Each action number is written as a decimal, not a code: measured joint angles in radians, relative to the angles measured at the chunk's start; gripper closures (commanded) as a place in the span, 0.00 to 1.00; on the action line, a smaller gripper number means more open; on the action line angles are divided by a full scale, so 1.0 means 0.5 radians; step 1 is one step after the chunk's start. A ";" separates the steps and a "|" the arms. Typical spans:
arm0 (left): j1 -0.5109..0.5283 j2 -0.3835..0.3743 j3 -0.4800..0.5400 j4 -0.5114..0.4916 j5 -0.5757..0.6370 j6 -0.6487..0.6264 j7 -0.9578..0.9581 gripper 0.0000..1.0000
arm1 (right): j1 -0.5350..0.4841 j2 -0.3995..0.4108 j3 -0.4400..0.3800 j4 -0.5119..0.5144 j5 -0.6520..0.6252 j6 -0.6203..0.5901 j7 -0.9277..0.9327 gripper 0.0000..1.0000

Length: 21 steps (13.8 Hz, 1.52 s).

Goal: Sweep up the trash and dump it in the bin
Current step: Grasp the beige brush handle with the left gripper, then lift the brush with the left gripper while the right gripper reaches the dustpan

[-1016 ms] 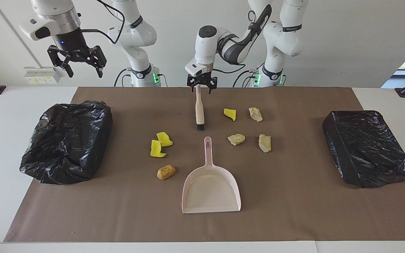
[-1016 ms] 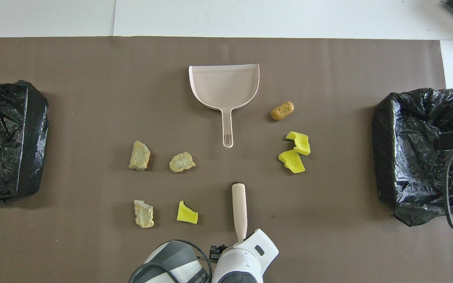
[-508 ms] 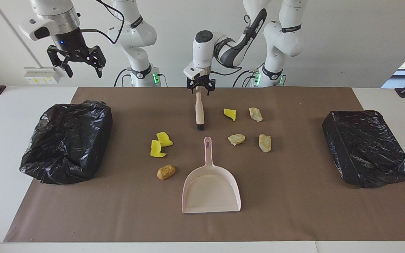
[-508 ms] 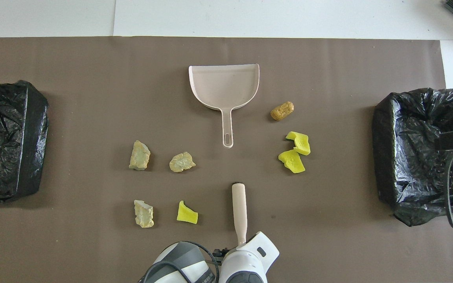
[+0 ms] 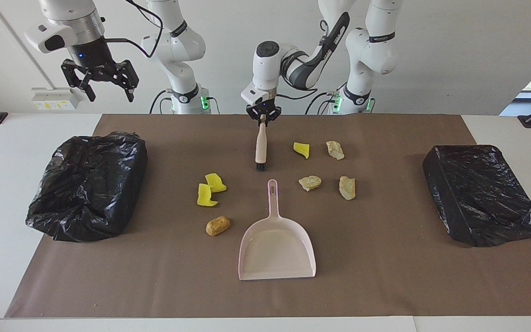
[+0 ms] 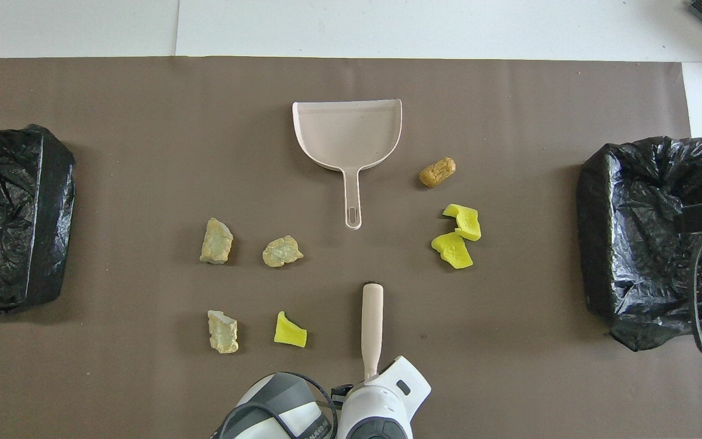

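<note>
A brush [image 5: 260, 145] with a beige handle and black bristles lies near the robots, bristles toward the dustpan [image 5: 277, 249]. My left gripper [image 5: 262, 118] is shut on the handle's top end. Three yellow chunks [image 5: 301, 150] [image 5: 215, 182] [image 5: 206, 195], three beige lumps [image 5: 335, 150] [image 5: 310, 182] [image 5: 347, 187] and a golden-brown lump [image 5: 218, 225] lie around the dustpan's handle. My right gripper [image 5: 99, 80] waits open, raised over the table edge near the bin [image 5: 88, 184] at its end.
A second black-bagged bin [image 5: 482, 193] sits at the left arm's end of the table. A brown mat [image 5: 385, 276] covers the table. In the overhead view the left wrist [image 6: 381, 402] hides the brush's handle end.
My left gripper's fingers have closed from wide open onto the brush handle, and the wrist dropped slightly. The right arm and the trash have not moved.
</note>
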 measured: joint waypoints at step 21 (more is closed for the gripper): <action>1.469 -0.180 0.062 0.065 0.189 -0.347 1.255 1.00 | 0.642 0.768 0.045 -0.145 0.124 0.904 0.789 0.00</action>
